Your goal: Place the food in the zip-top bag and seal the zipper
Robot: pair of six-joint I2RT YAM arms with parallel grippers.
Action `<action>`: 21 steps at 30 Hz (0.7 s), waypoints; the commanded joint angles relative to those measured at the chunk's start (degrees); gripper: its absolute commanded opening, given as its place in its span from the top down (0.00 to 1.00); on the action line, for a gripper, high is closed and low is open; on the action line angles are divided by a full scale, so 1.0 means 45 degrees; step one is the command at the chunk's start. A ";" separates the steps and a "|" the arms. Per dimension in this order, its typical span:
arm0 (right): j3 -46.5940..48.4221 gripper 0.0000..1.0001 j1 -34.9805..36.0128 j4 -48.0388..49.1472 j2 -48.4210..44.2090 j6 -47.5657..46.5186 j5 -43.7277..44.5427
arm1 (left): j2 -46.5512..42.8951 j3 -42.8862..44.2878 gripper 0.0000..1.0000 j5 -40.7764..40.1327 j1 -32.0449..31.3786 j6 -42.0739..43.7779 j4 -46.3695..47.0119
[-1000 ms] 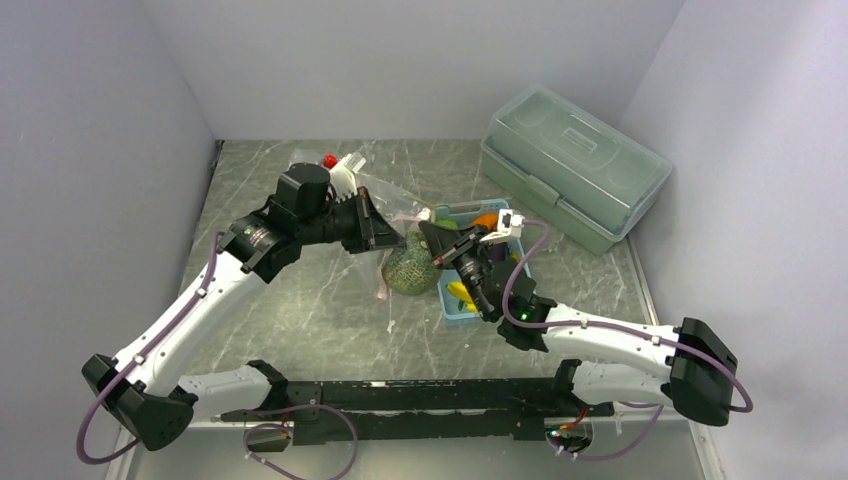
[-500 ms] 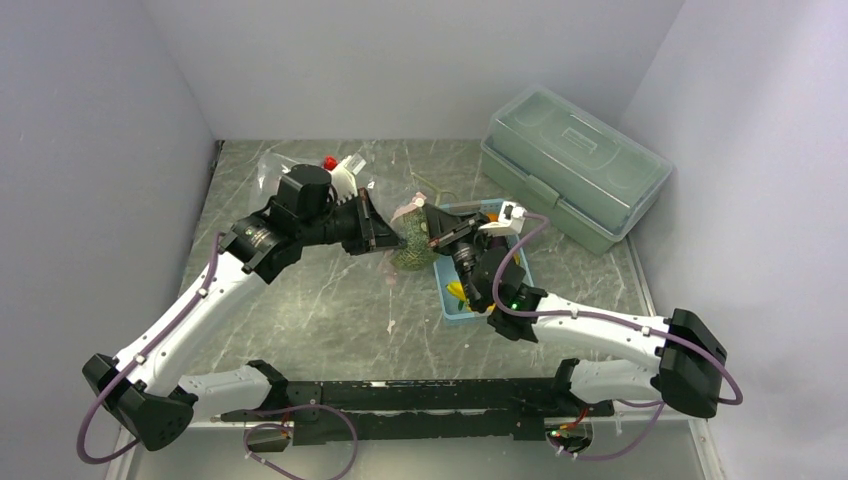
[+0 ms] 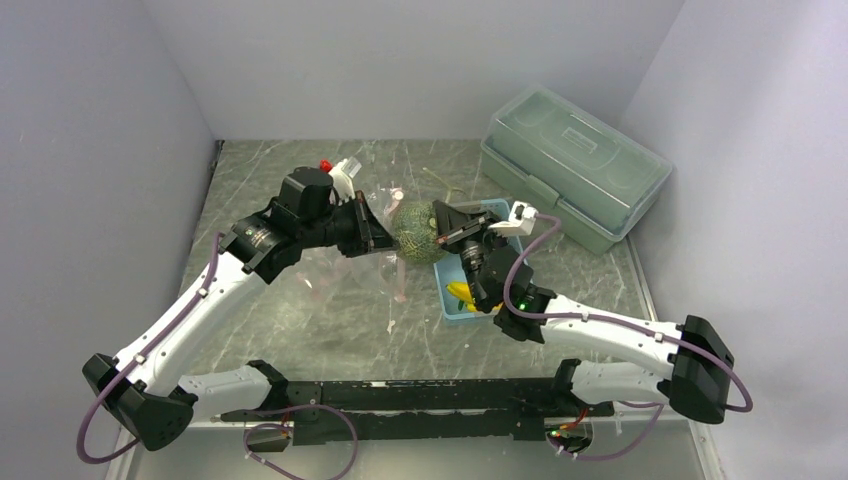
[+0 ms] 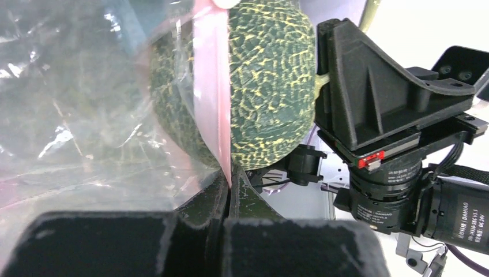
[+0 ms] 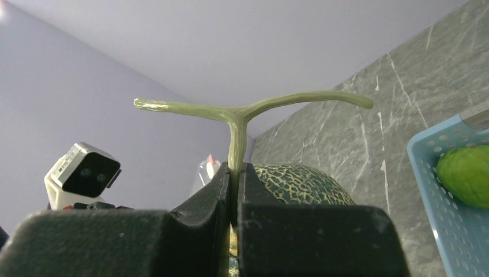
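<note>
Grey marbled tabletop, enclosed by pale walls at 9, 12 and 3 o'clock. Near table centre, seen from above: round dark-green netted melon, flanked by both grippers. At 3 o'clock of it, right gripper with fingers pressed together on the pale green T-shaped stem, pinching the upright just below the crossbar; netted rind directly behind the fingertips in the right wrist view. At 9 o'clock of the melon, left gripper likewise closed, clamped on the zipper, a pale pink strip running from 12 o'clock down into the fingertips in the left wrist view. Crosses the face of the melon there: rind at 9 o'clock of the strip veiled by clear film, rind at 3 o'clock of it bare. Zip-top bag crumpled, trailing from the left gripper toward 7 o'clock over the tabletop. Light blue basket at 4 o'clock of the melon, beneath the right arm, holding yellow bananas at its 6 o'clock end and a lime-green fruit. Grey-green lidded box at 2 o'clock, lid closed.
</note>
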 commanded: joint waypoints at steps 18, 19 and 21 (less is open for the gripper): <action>0.0872 1.00 -0.1479 -0.3604 -0.1689 -0.2900 0.1552 | -0.0536 0.0819 1.00 -0.3522 0.0004 0.1778 -0.1791; 0.0962 1.00 -0.1720 -0.3860 -0.1685 -0.3082 0.1315 | -0.0518 0.0957 1.00 -0.3752 -0.0004 0.1956 -0.1934; 0.1207 1.00 -0.2207 -0.4590 -0.1605 -0.3433 0.0743 | -0.0460 0.1295 1.00 -0.4200 0.0016 0.2350 -0.2282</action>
